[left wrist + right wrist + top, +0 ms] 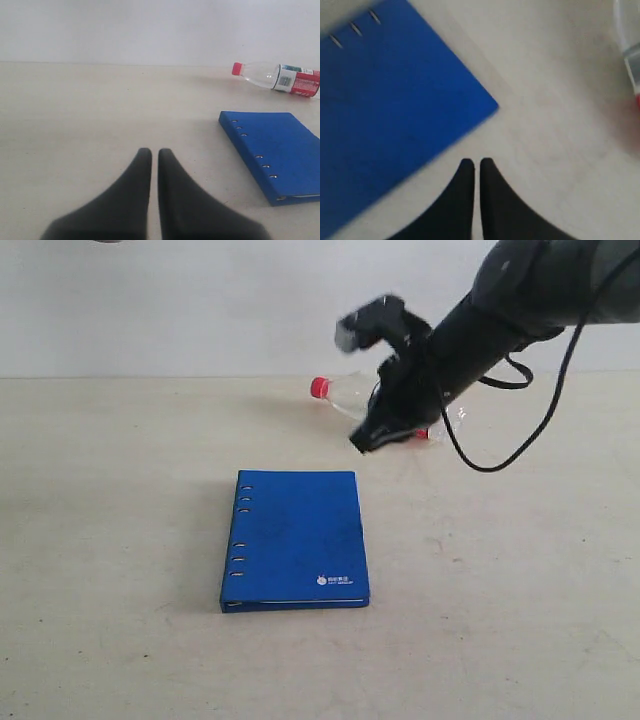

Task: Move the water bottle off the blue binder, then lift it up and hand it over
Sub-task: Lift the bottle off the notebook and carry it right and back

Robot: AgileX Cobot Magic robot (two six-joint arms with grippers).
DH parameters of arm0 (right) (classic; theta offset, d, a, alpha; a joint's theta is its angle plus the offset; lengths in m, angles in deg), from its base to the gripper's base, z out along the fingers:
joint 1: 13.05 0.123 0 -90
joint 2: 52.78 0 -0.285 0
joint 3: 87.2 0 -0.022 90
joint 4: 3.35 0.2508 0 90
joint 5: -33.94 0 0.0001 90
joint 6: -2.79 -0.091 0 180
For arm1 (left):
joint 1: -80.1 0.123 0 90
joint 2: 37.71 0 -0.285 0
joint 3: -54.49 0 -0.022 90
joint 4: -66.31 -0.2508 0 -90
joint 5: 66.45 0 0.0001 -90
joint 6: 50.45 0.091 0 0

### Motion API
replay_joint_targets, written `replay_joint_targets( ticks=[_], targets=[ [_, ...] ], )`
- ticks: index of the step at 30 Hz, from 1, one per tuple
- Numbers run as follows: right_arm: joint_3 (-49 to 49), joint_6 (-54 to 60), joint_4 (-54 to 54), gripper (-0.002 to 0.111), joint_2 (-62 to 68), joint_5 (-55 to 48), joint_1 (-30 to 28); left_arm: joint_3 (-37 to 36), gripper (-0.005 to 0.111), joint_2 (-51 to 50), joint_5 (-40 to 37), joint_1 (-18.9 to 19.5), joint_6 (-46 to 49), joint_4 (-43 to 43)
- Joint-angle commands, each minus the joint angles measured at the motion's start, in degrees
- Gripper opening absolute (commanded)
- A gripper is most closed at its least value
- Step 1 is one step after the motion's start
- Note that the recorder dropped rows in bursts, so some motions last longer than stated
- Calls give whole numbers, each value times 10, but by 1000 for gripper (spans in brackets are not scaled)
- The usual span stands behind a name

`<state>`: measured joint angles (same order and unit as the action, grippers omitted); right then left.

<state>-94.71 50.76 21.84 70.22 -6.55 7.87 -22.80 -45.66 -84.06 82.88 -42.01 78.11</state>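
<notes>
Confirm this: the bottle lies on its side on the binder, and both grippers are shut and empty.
Wrong in one point. The bottle lies on its side on the table, apart from the binder, not on it; the left wrist view shows the gap. The left gripper and right gripper are shut and empty.

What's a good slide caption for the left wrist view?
Shut left gripper, with binder and bottle lying on its side beyond.
</notes>
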Motion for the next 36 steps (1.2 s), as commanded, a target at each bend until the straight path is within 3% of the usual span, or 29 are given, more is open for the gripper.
replay_joint_targets(
  ticks=[1,3,6,9,14,15,22,25,28,31,33,36],
  targets=[
    [-46,-119,-207,0,42,36,23,1,5,2,9,0,-5,4],
    [-80,-125,-206,9,64,64,31,1,5,2,9,0,-5,4],
    [-150,-132,-211,35,102,72,44,1,5,2,9,0,-5,4],
    [-219,-144,-229,53,148,82,55,1,5,2,9,0,-5,4],
    [-350,-212,-282,49,263,94,59,1,5,2,9,0,-5,4],
    [-371,-180,-306,50,282,77,62,1,5,2,9,0,-5,4],
    [-372,-227,-336,50,268,17,65,1,5,2,9,0,-5,4],
    [-372,-226,-358,50,243,-94,65,1,5,2,9,0,-5,4],
    [-372,-263,-449,50,225,-187,59,1,5,2,9,0,-5,4],
    [-372,-307,-504,52,225,-182,44,1,5,2,9,0,-5,4],
    [-372,-306,-504,75,225,-165,43,1,5,2,9,0,-5,4],
    [-372,-306,-523,95,225,-139,47,1,5,2,9,0,-5,4]
  ],
)
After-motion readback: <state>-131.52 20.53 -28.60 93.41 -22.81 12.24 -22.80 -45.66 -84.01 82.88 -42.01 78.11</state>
